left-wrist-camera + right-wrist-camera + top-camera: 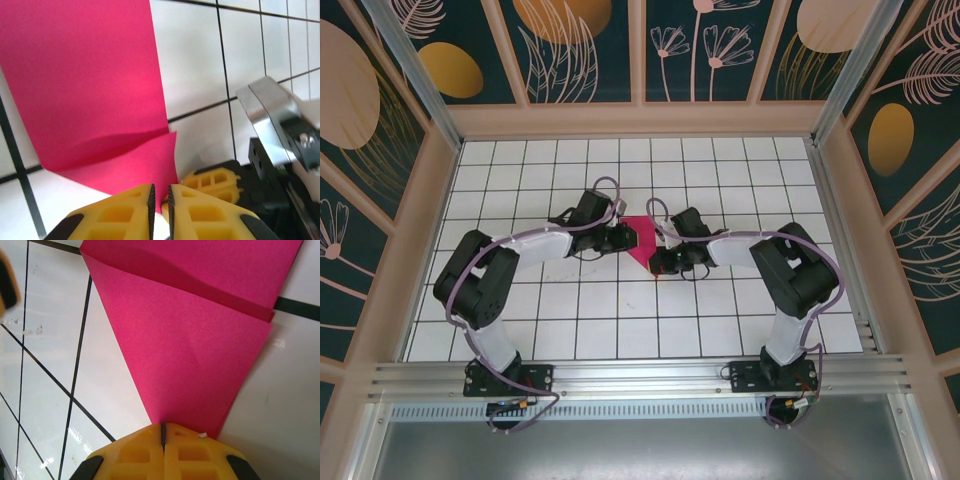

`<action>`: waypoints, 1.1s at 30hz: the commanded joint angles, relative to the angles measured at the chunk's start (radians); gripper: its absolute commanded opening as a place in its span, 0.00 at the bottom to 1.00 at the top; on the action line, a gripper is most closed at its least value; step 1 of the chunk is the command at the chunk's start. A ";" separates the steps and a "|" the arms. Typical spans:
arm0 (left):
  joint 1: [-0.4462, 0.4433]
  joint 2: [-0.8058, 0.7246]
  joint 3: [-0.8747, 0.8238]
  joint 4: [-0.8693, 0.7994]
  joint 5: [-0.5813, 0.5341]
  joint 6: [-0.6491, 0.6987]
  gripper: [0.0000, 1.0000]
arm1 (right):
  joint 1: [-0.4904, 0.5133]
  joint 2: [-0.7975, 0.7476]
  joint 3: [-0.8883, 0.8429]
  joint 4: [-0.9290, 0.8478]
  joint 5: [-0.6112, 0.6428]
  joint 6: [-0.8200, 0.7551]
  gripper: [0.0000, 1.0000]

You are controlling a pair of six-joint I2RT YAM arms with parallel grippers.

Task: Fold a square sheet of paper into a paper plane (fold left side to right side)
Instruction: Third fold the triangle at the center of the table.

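Mid-table on the white grid (570,300), the square sheet of paper (642,243) lies folded to a four-sided shape with one pointed end, right gripper (162,432) closed tight over its point, left gripper (160,200) a slit apart at its edge.

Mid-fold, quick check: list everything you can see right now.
folded paper sheet: one, magenta-pink, table centre, between the grippers.
table: one, white with black grid lines, under everything.
enclosure walls: three, tan frames with dark floral panels, left, back and right of the table.
rail: one, silver, near edge, bearing both arm bases.
left gripper: one, yellow fingers, a slit apart at the paper's edge.
right gripper: one, yellow fingers, shut on the paper's tip.
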State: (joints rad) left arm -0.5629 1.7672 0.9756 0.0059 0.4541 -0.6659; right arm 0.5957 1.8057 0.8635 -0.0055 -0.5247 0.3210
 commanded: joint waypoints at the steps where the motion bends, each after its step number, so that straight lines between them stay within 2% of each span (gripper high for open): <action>1: -0.027 0.005 -0.048 0.056 0.062 -0.032 0.16 | 0.001 0.054 -0.011 -0.076 0.097 -0.007 0.03; 7: -0.052 0.052 -0.051 0.113 0.094 -0.057 0.14 | 0.000 0.055 -0.017 -0.072 0.098 -0.004 0.03; 20: -0.056 0.133 -0.041 0.130 0.079 -0.063 0.12 | 0.001 0.056 -0.015 -0.077 0.105 -0.005 0.03; 26: -0.051 0.167 -0.017 0.048 -0.045 -0.034 0.12 | 0.001 0.058 -0.017 -0.094 0.122 -0.009 0.03; 33: -0.014 0.187 -0.008 0.036 -0.096 -0.033 0.12 | 0.000 0.063 -0.024 -0.110 0.139 -0.018 0.03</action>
State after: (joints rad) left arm -0.6144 1.9087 0.9581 0.0746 0.4927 -0.7158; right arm 0.5972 1.8057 0.8635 -0.0078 -0.5159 0.3206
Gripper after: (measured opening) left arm 0.120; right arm 0.062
